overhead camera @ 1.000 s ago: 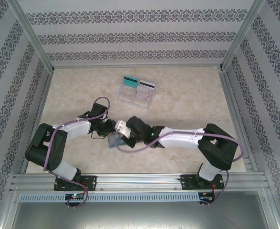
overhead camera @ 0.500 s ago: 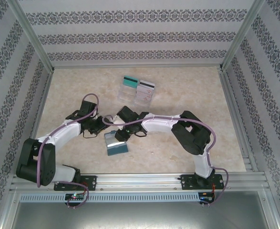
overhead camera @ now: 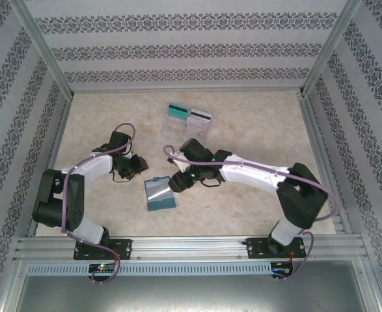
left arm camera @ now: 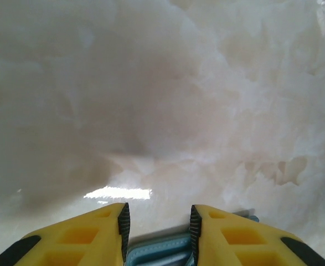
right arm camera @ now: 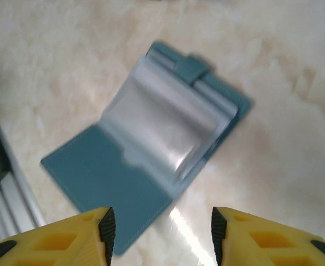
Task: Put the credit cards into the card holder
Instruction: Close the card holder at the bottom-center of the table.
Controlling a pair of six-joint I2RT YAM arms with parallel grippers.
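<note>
Because the card holder (right arm camera: 151,144) lies spread open on the table (overhead camera: 256,136) toward its near side, grey pockets upward, it is judged ready to receive cards from above. Right gripper (right arm camera: 160,217) hovers just over it, jaws wide, nothing held; left gripper (left arm camera: 156,213) stands near its edge, jaws part-way apart, and whether the bluish edge (left arm camera: 156,250) low between them is gripped cannot be told. Two credit cards (overhead camera: 176,110) wait at the clear trays (overhead camera: 183,133) well behind.
</note>
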